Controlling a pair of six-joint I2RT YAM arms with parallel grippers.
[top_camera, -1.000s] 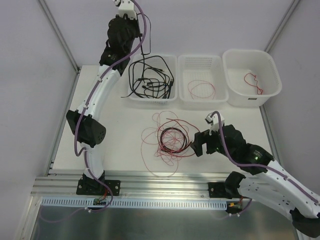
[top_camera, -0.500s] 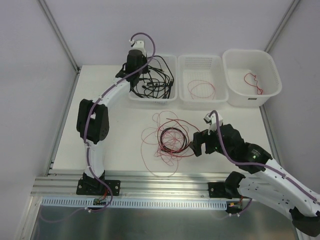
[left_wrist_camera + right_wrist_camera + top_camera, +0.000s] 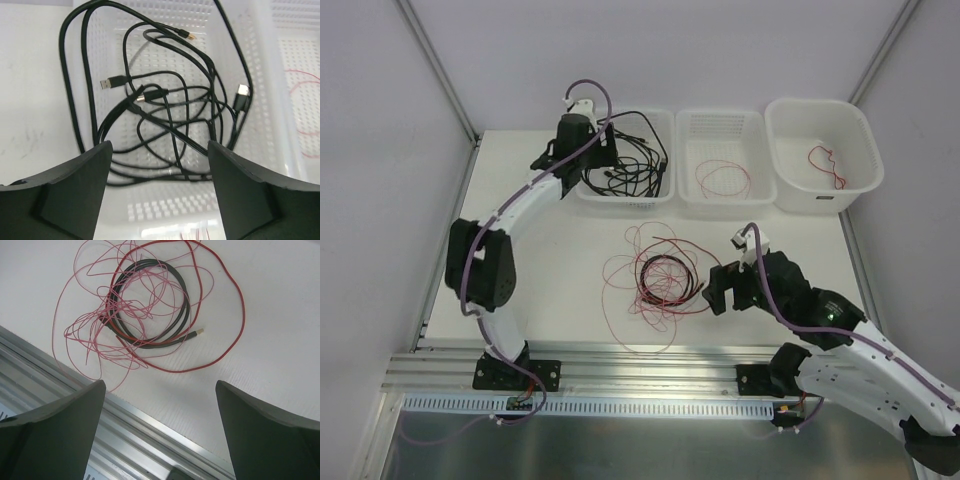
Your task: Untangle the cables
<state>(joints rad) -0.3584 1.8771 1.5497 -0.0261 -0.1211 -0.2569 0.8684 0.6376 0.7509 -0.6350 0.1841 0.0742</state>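
Note:
Several black cables (image 3: 630, 165) with plug ends lie piled in the left white basket (image 3: 625, 203); the left wrist view shows them looped over each other (image 3: 170, 100). My left gripper (image 3: 592, 160) hangs open over that basket, nothing between its fingers (image 3: 159, 147). On the table lies a tangle (image 3: 660, 280) of thin pink wires, a thicker red wire (image 3: 240, 310) and a coiled black cable (image 3: 187, 310). Just right of the tangle, my right gripper (image 3: 715, 292) stands open and empty (image 3: 160, 385).
The middle basket (image 3: 720, 125) holds a loop of red wire (image 3: 720, 180). The right basket (image 3: 865, 130) holds a short red wire (image 3: 828, 165). An aluminium rail (image 3: 640, 365) runs along the table's near edge, close below the tangle.
My left arm came down from high above the left basket, where it held a black cable. Its gripper has opened and the cable lies in the basket. The right arm stayed still.

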